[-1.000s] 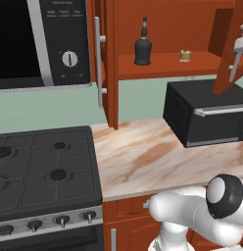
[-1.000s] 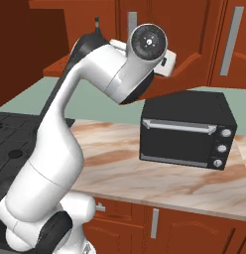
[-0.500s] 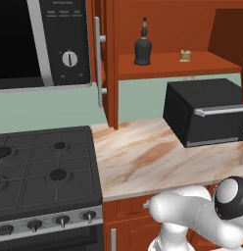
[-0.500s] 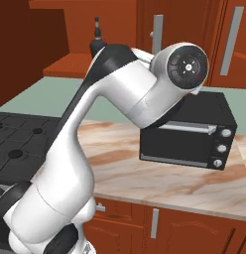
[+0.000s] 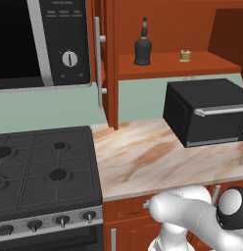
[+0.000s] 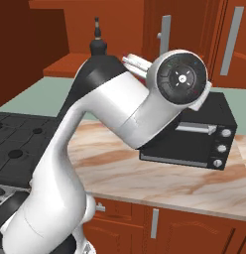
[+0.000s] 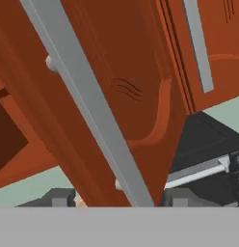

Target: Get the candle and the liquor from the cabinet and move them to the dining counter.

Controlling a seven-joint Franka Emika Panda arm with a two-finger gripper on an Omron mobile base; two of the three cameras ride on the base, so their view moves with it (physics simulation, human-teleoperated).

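Liquor [image 5: 143,47] near the shelf's left edge looks fragile, slippery: grip its bulbous body; hand [image 7: 116,198] open astride the door handle [image 7: 87,106].

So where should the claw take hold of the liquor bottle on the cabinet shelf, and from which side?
Probably the bulbous lower body of the liquor, approached from the open front of the cabinet. The bottle stands upright with its thin neck on top, the shelf supports it from below, and the cabinet's back lies behind it. The candle stands well apart, so a level approach looks unobstructed.
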